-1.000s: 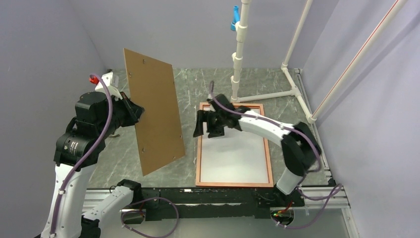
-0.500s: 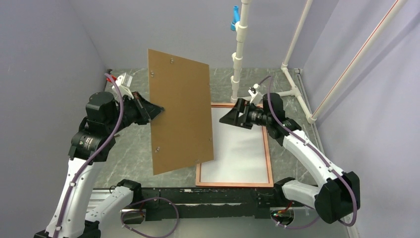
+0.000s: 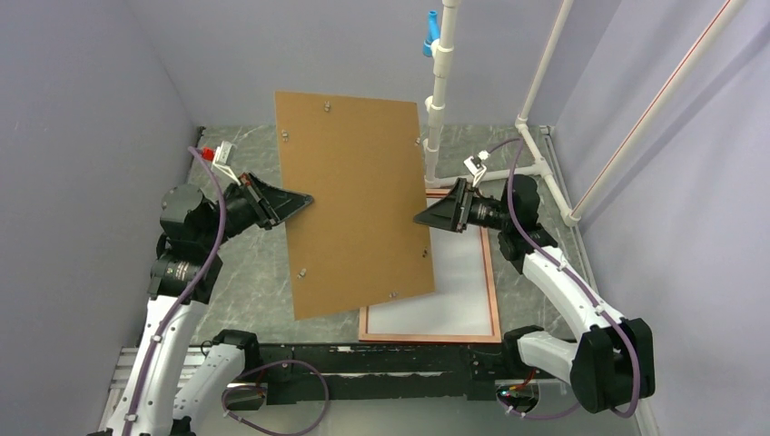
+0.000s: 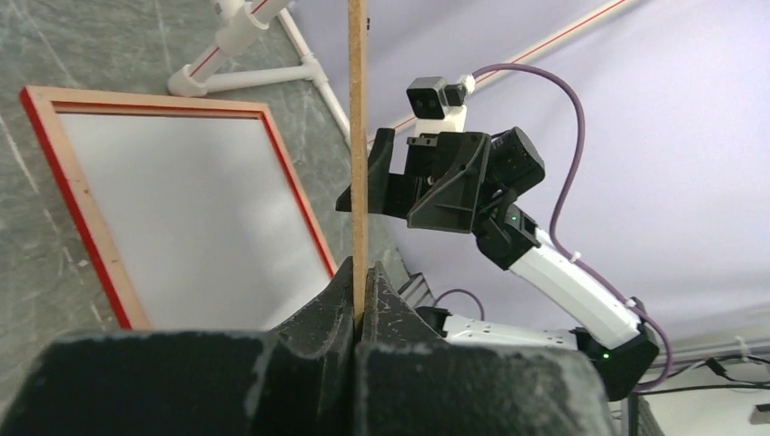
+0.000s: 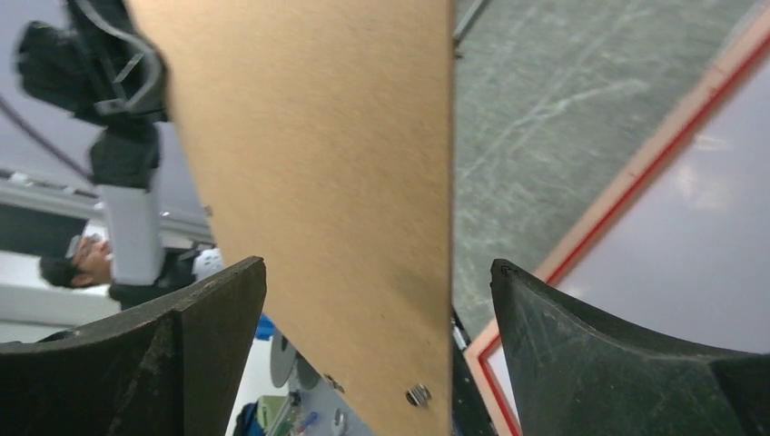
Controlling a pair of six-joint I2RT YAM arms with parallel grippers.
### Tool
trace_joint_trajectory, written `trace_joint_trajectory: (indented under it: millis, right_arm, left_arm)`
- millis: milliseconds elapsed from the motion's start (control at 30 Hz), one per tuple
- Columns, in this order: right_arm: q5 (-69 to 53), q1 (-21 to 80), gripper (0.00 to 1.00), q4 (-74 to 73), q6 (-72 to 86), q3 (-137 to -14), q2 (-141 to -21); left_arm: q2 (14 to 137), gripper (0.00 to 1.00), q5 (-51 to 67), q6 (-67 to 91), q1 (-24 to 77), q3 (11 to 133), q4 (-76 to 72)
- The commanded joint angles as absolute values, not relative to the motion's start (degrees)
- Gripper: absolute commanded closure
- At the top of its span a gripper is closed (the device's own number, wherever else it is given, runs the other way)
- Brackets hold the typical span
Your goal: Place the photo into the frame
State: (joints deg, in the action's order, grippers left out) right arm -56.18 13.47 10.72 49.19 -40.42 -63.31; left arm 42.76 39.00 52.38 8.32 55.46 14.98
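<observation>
At the left, pinches a brown board (image 3: 359, 209) by its left edge with the left gripper (image 3: 300, 198), clamped fully closed on that thin edge. Holds the board up in the air above the grey table (image 3: 245, 282), stood nearly on edge and tilted, with small metal tabs (image 3: 325, 107) dotted round its border. Hides the left side of the frame (image 3: 495, 291) behind it in the overhead view.

Moving right, points the right gripper (image 3: 420, 219) at the board's right edge, spread wide open and gripping nothing. From the right wrist, shows that edge lying between the two fingers (image 5: 617, 363), apart from one of them; cannot tell about contact with the other.

Further right and lower, has the frame flat on the table, copper-orange back up, a thin line of red along its rim. Has the photo (image 3: 459, 291) lying inside the frame, plain white back up, printed side out of sight. Touches neither with either gripper.

At the back, just past the frame's far end, a white pipe stand (image 3: 436, 109) rising from the table.
</observation>
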Motion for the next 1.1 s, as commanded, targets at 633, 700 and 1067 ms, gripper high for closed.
trace_joint_trajectory:
  millis: [633,700,1067]
  right_arm:
    - [-70.2,12.6,0.40,53.5,81.4,-44.9,-64.6]
    - [-70.5,12.7,0.45,61.2,86.4,-44.9,-65.7]
    - [-71.4,12.6,0.62,59.0,86.4,-46.4,-66.6]
  left_arm:
    - [41.2,1.00,51.7,58.7,3.7,51.3,1.1]
    - [41.4,1.00,52.2,58.5,3.6,51.4,1.1]
    - [42.4,1.00,54.2,56.9,3.6,51.6,2.0]
